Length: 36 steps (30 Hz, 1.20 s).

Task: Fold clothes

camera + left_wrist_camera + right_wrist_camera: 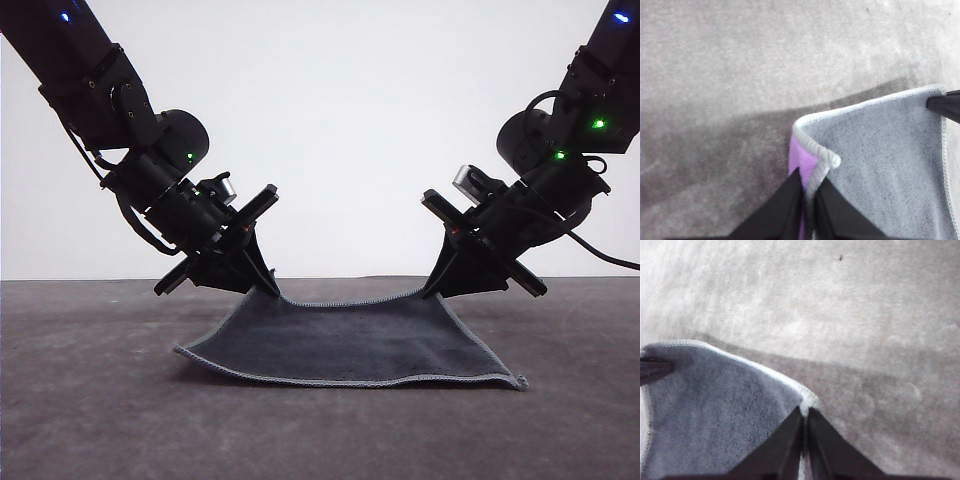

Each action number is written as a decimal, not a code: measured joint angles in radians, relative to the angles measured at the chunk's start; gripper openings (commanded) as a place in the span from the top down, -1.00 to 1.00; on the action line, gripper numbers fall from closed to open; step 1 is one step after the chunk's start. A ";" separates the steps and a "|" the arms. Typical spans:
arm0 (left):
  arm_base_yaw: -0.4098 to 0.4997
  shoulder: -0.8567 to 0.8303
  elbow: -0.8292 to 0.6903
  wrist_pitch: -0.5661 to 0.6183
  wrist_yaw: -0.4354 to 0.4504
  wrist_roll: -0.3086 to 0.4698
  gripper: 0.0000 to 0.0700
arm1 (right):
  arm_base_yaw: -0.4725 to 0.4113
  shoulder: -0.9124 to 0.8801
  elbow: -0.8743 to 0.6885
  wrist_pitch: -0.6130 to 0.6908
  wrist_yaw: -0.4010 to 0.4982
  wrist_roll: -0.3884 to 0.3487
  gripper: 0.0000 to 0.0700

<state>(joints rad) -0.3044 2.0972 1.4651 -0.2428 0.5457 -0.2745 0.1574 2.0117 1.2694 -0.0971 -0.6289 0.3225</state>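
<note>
the cloth (350, 345) lies on the dark grey table (90, 400), charcoal side up, near edge flat, far edge raised. the left gripper (272, 290) has its jaws closed on the far left corner; the left wrist view shows the hem (817, 150) pinched between the fingers (785, 205) and a strip of the purple underside (801, 159) exposed. the right gripper (432, 290) has its jaws closed on the far right corner, hem clamped at the fingertips (827, 445). the far edge sags between both grippers.
</note>
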 measured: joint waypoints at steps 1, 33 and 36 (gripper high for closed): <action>0.001 0.000 0.000 0.000 0.000 0.000 1.00 | 0.000 0.000 0.000 0.000 0.000 0.000 1.00; 0.052 -0.089 0.075 -0.304 0.088 0.110 1.00 | 0.004 -0.147 0.002 -0.180 -0.048 -0.070 1.00; 0.051 -0.116 0.077 -0.342 0.083 0.141 1.00 | 0.007 -0.159 0.002 -0.203 -0.032 -0.094 1.00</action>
<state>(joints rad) -0.2532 1.9807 1.5421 -0.5851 0.6282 -0.1337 0.1646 1.8527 1.2716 -0.2997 -0.6606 0.2290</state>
